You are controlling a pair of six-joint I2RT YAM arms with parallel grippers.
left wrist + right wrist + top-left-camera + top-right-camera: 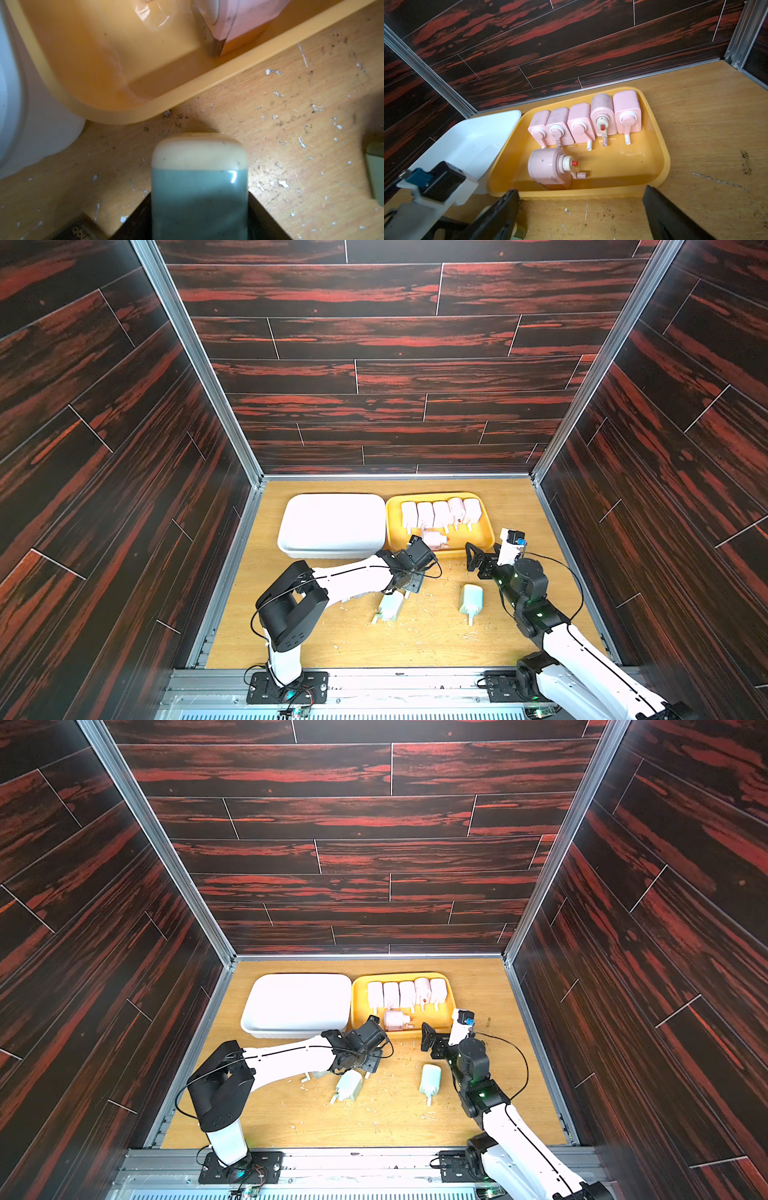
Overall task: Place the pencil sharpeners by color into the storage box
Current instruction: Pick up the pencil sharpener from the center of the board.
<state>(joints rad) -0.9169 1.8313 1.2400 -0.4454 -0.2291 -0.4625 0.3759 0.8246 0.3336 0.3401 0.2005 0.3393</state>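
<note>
**Pinks are all in the yellow tray, left tool is on a green one**

All six pink sharpeners are in the yellow tray (660,145). Five of them (584,122) stand in a row along the back, cranks pointing toward the arms. The sixth pink sharpener (544,166) stands turned sideways in front of the row, near the tray's front left corner. A white tub (332,526) sits right against the tray's left side.

The greens are out on the worktop (415,639), in front of the tray. The left tool (199,216) has a green sharpener (199,182) between its fingers (261,218). In the wrist view the black fingers sit tight against both sides of the block, and its cream end points toward the tray. In both top views it lies partly under the left wrist, just short of the tray's front edge. A second green sharpener (471,599) lies off to the right with its crank toward the front, close beside the right arm. Something pale (318,1074) peeks out from under the left forearm, but too much of it is hidden to tell what it is.

The right tool (581,207) is spread wide with nothing in it, hanging just in front of the tray's front rim.

Bits of shavings (282,184) are scattered all over the wood.
</note>
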